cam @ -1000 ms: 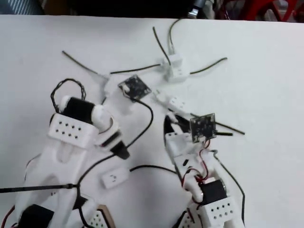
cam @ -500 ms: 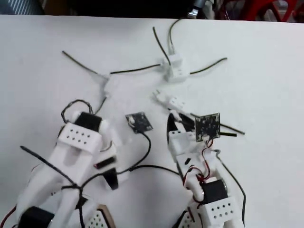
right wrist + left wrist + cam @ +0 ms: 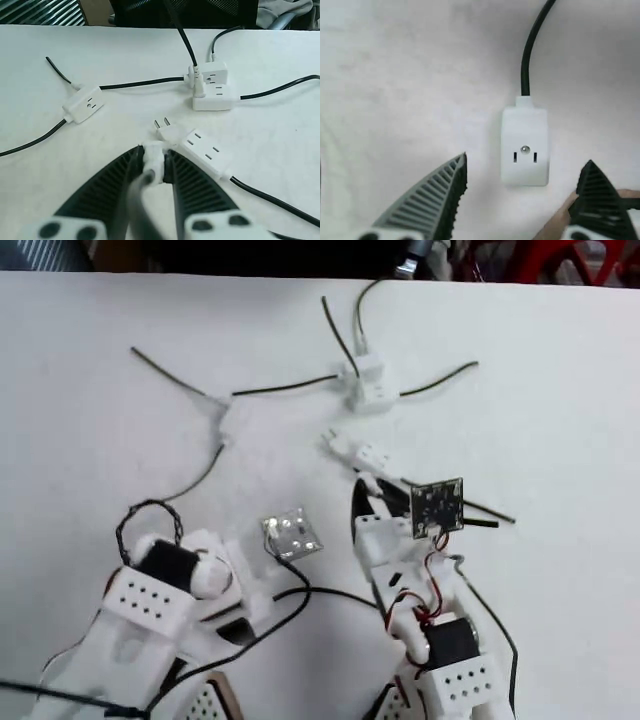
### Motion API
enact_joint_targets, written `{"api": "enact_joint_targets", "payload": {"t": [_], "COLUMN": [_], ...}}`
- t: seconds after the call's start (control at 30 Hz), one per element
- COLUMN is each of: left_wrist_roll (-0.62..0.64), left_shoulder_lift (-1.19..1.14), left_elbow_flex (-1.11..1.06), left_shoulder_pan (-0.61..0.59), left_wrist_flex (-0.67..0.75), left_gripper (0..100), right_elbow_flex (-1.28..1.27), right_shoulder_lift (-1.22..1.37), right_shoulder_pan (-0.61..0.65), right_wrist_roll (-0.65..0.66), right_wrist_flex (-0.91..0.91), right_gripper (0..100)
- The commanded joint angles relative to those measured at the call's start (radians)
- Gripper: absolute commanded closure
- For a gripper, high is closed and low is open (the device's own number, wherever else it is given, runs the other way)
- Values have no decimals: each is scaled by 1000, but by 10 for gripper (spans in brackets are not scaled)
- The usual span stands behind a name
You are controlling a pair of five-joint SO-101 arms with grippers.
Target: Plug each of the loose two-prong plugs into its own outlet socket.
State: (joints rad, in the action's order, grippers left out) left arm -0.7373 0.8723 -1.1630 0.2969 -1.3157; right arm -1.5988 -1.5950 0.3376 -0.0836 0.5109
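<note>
A white outlet socket (image 3: 525, 155) with a black cord lies flat on the table in the left wrist view. My left gripper (image 3: 526, 165) hangs open right over it, one finger on each side and apart from it. From above, the left gripper (image 3: 243, 618) sits near the table's front edge. My right gripper (image 3: 152, 150) is shut on a white two-prong plug (image 3: 165, 132), prongs pointing away. A loose white socket (image 3: 205, 150) lies just beside that plug. In the high view the right gripper (image 3: 362, 490) is near the middle, close to this socket (image 3: 362, 453).
Two stacked white sockets (image 3: 212, 85) lie farther back, one with a black-corded plug in it. They appear in the high view as a socket cluster (image 3: 368, 385). A further single socket (image 3: 85, 105) lies off to the side. Black cords trail across the white table (image 3: 540, 390).
My left arm has pulled back toward the table's front edge and now covers the socket lying there. The right arm has barely moved and keeps its plug.
</note>
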Motion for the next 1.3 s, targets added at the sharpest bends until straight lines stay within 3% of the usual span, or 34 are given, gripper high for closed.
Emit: {"api": "enact_joint_targets", "payload": {"t": [0.0,0.27,0.6,0.8,0.93,1.1,1.17,1.27], "left_wrist_roll": [-3,0,-2,29,123,127,129,138], "left_shoulder_lift": [-94,-386,-415,-257,-213,-288,-334,-386], "left_elbow_flex": [-15,37,144,285,336,331,338,336], "left_shoulder_pan": [8,-4,-4,-5,-1,-4,4,-2], "left_wrist_flex": [104,253,241,124,160,262,270,290], "left_gripper": [653,681,978,965,963,959,919,766], "right_elbow_flex": [40,40,40,40,40,40,40,40], "right_shoulder_lift": [5,5,2,1,1,1,2,2], "right_shoulder_pan": [-5,-8,-10,-10,-10,-10,-10,-10], "right_wrist_roll": [-9,-9,-6,-5,-3,-3,-3,-3], "right_wrist_flex": [-24,-24,-24,-24,-24,-24,-24,-24], "right_gripper": [981,981,981,981,981,981,981,981]}}
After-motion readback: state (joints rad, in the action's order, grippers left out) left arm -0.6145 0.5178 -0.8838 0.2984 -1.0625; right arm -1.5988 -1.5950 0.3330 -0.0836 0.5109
